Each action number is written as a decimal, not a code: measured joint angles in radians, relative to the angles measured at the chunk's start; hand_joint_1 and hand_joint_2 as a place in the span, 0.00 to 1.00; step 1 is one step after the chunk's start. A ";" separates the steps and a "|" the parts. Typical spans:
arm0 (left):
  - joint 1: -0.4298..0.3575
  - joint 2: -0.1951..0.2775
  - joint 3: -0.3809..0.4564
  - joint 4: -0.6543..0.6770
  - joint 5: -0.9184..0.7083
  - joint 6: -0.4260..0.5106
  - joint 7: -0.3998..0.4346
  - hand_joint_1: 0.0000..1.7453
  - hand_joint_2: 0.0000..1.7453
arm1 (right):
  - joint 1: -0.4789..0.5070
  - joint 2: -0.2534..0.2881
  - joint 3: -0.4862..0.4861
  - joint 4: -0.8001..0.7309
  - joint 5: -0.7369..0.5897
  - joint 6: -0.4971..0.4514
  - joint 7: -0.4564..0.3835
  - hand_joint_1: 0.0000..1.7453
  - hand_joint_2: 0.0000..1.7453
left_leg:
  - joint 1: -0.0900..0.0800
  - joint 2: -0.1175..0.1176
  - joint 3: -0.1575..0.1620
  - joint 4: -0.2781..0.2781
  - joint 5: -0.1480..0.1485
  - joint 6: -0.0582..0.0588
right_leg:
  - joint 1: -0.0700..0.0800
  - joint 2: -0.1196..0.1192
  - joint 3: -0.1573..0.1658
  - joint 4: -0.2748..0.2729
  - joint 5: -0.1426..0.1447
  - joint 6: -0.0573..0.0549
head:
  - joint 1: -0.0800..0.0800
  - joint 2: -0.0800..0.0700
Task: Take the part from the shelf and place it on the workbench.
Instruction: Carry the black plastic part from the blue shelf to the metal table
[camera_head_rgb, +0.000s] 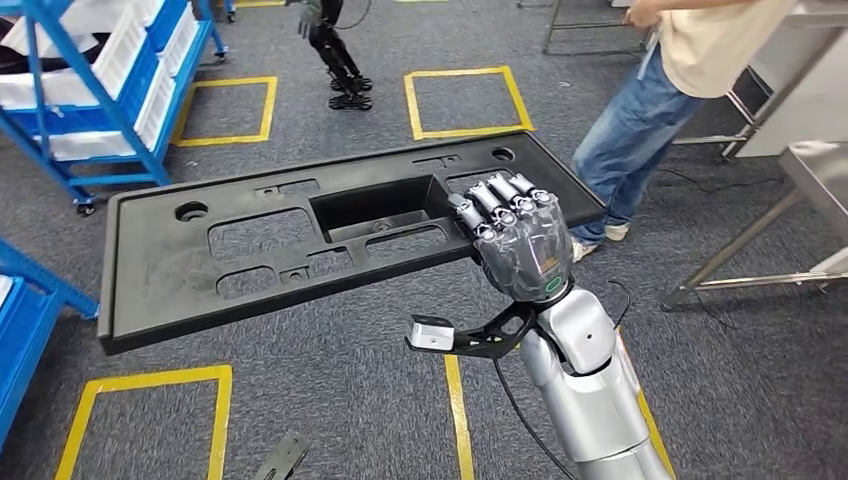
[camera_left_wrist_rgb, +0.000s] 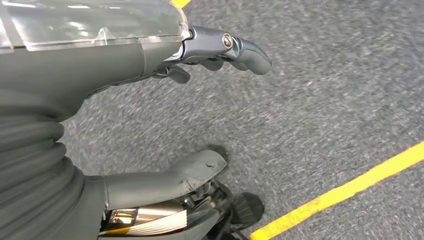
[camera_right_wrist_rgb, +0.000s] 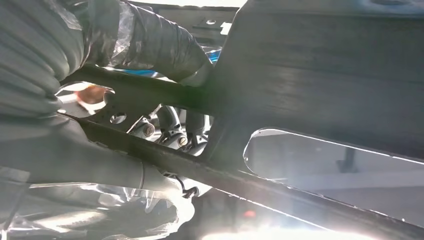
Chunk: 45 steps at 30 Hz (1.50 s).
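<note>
Head view | right hand (camera_head_rgb: 520, 240) grips part (camera_head_rgb: 300, 240) at cutout edge, panel cantilevered to its left | left hand (camera_left_wrist_rgb: 220, 47) empty, fingers apart | stiff, light, long: likely sags; grip near right end.

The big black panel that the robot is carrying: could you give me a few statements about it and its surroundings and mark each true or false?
1. The right robot hand holds the black panel by its right end. True.
2. The left robot hand also holds the panel. False: it hangs with nothing in it above the grey carpet.
3. The panel lies on a workbench. False: it is held in the air over the carpet.
4. A person in blue jeans stands beyond the panel's right end. True.
5. Yellow lines mark squares on the floor. True.
</note>
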 joint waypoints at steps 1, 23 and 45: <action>0.000 0.000 0.000 0.000 0.000 0.001 -0.001 0.00 1.00 | 0.000 0.000 0.000 -0.001 0.000 0.000 0.000 1.00 1.00 | -0.003 0.009 0.001 0.001 -0.002 -0.005 | 0.005 -0.003 0.000 -0.006 -0.005 -0.005 | 0.000 0.000; 0.001 0.015 -0.002 -0.002 -0.003 -0.020 0.019 0.00 1.00 | 0.003 -0.001 0.000 -0.015 -0.021 0.000 -0.024 1.00 1.00 | 0.011 -0.091 -0.006 -0.005 0.009 0.020 | -0.002 0.083 -0.103 0.164 -0.079 0.012 | 0.005 0.000; 0.019 0.013 -0.025 -0.002 -0.006 -0.011 0.018 0.00 1.00 | 0.021 0.001 -0.010 -0.023 -0.007 0.000 -0.014 1.00 1.00 | 0.016 -0.140 -0.029 0.061 -0.014 -0.021 | 0.000 0.170 -0.003 -0.005 0.009 -0.025 | 0.005 0.000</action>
